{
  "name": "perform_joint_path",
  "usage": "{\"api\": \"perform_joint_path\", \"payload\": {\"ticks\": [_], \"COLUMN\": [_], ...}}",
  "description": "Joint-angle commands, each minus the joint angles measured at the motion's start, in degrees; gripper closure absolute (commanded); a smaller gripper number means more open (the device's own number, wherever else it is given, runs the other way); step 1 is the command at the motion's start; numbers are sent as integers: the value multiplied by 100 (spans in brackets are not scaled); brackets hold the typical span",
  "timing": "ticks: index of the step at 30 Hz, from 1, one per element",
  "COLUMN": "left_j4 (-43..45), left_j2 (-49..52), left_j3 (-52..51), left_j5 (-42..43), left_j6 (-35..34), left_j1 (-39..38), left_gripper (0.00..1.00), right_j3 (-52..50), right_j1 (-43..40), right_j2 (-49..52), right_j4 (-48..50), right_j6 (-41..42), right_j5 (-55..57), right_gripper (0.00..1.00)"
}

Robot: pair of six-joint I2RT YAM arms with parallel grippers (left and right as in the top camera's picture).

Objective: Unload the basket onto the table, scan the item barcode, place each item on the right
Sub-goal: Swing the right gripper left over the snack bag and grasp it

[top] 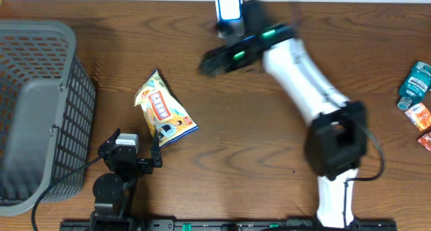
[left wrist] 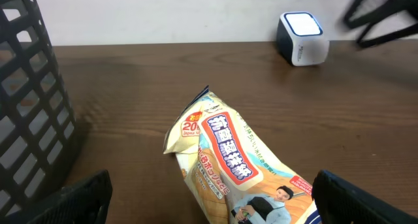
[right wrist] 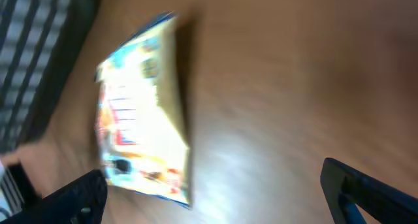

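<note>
**Scene at the scanning station, both grippers empty.** The snack bag [top: 165, 110], the item to be scanned, lies flat on the table [top: 236, 143] with its printed front up. No barcode shows on this face, so the code is probably underneath. This would explain why the bag has to be lifted and turned rather than scanned where it lies.

The bag's near end sits just ahead of the left gripper [top: 133, 142], between the lines of its two fingers and closer to one of them. Whether it touches that finger cannot be told. These jaws stand wide apart with nothing between them, a spread that suits the bag's broad, crinkly body.

The right gripper [top: 215, 59] is also spread wide and holds nothing. In its blurred wrist view the bag lies ahead of the jaws and off toward one finger, well apart from both.

The scanner [top: 229, 7] stands just beside the right jaws and far beyond the left ones. Its lit window faces upward, so the code would likely be presented from above.

The basket [top: 40, 110] stands to the outer side of the left jaws.
</note>
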Motion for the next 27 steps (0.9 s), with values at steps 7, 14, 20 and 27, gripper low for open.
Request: {"api": "perform_joint_path", "payload": {"ticks": [7,14,20,27], "left_j4": [-151,-151,-151,-151], "left_j2": [-24,-24,-24,-24], "left_j3": [-85,-85,-85,-85], "left_j5": [33,33,33,33], "left_j6": [-26,-26,-26,-26], "left_j1": [20,20,20,20], "left_gripper": [2,2,2,2], "right_j3": [-46,-46,-46,-39], "right_j1": [1685,2232,2321,2168], "right_j2": [385,901,1401,1545], "right_j4": [942,1401,1366,962], "right_j6": [841,1375,2028,2273], "right_j5": [2146,2638,3088,3128], "right_gripper": [1,1,8,99]}}
